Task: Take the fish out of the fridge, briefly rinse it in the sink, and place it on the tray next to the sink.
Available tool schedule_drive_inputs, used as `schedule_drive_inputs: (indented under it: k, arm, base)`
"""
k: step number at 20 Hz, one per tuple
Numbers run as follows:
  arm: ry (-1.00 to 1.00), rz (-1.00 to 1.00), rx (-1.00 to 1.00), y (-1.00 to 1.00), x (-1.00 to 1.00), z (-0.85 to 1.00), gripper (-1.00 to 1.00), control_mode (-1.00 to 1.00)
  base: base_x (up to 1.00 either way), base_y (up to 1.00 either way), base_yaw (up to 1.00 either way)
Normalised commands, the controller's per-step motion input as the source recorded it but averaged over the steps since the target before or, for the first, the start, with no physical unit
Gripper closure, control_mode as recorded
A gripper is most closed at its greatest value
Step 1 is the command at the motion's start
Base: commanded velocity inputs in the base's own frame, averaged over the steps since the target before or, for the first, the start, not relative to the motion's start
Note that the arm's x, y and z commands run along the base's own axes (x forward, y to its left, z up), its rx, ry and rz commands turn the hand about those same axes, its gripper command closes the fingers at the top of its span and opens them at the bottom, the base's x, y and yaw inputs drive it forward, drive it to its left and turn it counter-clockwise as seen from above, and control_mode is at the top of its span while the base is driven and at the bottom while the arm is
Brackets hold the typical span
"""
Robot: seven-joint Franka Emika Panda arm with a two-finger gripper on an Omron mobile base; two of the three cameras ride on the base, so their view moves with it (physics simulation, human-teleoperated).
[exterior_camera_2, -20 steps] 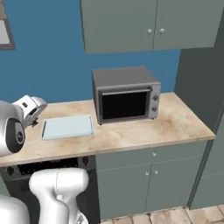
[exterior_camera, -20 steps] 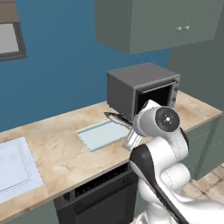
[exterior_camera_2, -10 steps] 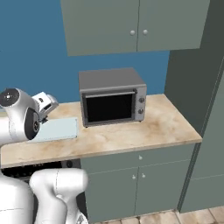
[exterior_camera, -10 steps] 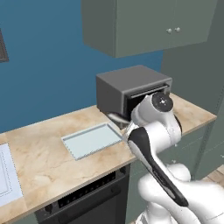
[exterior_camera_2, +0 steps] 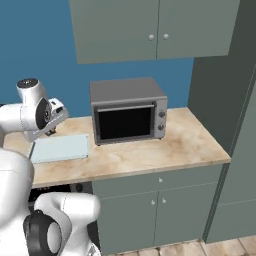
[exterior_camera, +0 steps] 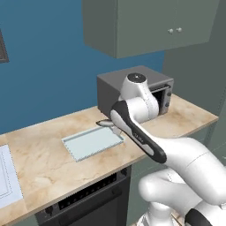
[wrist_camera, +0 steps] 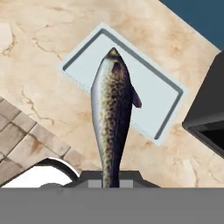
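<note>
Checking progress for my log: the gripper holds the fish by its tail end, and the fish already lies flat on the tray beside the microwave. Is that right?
Not quite. The fish is not lying on the tray; it is held in the air above it, as the hand view shows. The gripper does hold it by the tail end, and the tray does sit beside the microwave.

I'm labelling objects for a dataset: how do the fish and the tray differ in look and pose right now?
The fish is slender, rounded and speckled dark brown with a pale side; the tray is a flat, plain pale blue rectangle with a thin rim. The fish is held up off the counter, its tail end in the gripper, while the tray lies flat on the counter. The tray is clearly wider than the fish.
</note>
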Motion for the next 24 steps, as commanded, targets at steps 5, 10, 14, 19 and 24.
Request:
schedule_drive_inputs:
  k: [5, 10, 14, 19, 24]
  arm:
    - [-0.07, 0.08, -0.11, 0.32, 0.00, -0.66, 1.00, -1.00]
    - [-0.06, 0.01, -0.03, 0.11, 0.13, -0.37, 1.00, -1.00]
    - [0.00, 0.00, 0.00, 0.03, 0.48, -0.19, 1.00, -1.00]
    - [0.00, -0.01, 0.01, 0.14, 0.68, -0.01, 1.00, -1.00]
    - [0.03, 0.00, 0.01, 0.26, 0.41, -0.05, 1.00, -1.00]
  base:
    - [0.00, 0.00, 0.00]
    - [0.00, 0.00, 0.00]
    - [0.00, 0.00, 0.00]
    - [0.00, 0.00, 0.00]
    - [0.00, 0.00, 0.00]
